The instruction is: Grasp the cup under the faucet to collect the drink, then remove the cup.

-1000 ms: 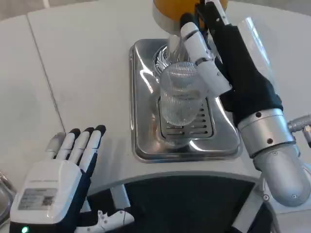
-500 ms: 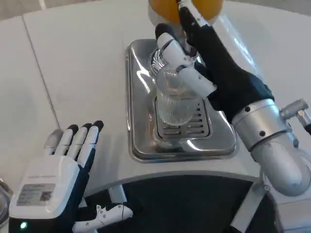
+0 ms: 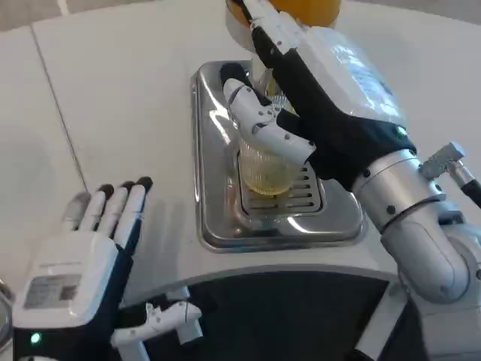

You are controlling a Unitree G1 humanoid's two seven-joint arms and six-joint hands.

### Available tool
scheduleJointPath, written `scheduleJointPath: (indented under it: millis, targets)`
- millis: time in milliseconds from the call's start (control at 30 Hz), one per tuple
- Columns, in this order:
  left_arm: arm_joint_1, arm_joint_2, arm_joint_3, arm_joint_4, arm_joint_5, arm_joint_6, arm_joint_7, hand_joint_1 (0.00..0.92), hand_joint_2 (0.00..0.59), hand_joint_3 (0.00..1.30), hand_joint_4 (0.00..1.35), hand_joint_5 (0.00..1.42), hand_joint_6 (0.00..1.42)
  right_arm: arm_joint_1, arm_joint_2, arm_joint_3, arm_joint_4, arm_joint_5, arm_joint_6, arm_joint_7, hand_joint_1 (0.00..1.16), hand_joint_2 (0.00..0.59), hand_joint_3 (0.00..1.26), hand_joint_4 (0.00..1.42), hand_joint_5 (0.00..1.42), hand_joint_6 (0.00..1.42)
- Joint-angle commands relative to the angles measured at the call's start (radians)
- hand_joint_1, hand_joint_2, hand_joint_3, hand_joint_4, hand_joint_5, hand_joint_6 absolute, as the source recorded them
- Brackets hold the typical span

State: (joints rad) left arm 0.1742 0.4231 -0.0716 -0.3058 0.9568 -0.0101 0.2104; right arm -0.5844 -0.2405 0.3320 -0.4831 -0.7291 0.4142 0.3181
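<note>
A clear ribbed cup (image 3: 267, 167) stands on the grille of the steel drip tray (image 3: 214, 226), with yellow drink in its lower part. My right hand (image 3: 316, 105) is at the faucet above the cup, its white fingers (image 3: 263, 124) spread. The orange drink dispenser (image 3: 282, 9) rises at the top edge, right behind the hand; the faucet itself is hidden by the hand. My left hand (image 3: 86, 263) hovers flat over the table at the lower left, fingers straight and apart, holding nothing.
The white table (image 3: 120, 105) spreads to the left and behind the tray. A dark curved front edge (image 3: 285, 301) lies below the tray. My right silver forearm (image 3: 421, 233) reaches in from the lower right.
The right hand has shifted slightly at the dispenser, and yellow drink now shows in the cup. The left hand has stayed at the lower left.
</note>
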Motion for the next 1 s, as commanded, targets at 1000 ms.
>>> scheduleJointPath:
  millis: [1000]
  targets:
    - [-0.267,-0.05,-0.099,0.195,-0.004,0.055,0.022,0.0,0.007,0.0,0.0,0.0,0.0,0.081,0.045,-0.062,-0.094,0.007,0.063,0.03,0.0,0.573,0.0,0.0,0.0,0.0]
